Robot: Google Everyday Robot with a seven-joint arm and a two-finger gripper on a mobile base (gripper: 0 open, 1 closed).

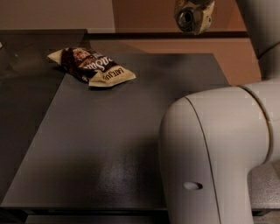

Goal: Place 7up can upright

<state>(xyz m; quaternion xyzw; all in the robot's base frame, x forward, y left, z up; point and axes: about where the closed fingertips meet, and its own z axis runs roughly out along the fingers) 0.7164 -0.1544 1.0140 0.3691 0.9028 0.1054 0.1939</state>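
My gripper [195, 13] is at the top edge of the camera view, high above the far right part of the dark table [109, 144]. It is shut on the 7up can [187, 17], a small pale cylinder held tilted on its side, with one round dark end facing down and to the left. The can hangs in the air well clear of the table. The upper part of the gripper is cut off by the frame's edge.
A brown-and-cream snack bag [92, 66] lies at the table's far left. My large white arm segment [218, 153] fills the lower right and hides that part of the table. A tan floor lies beyond the table's far and right edges.
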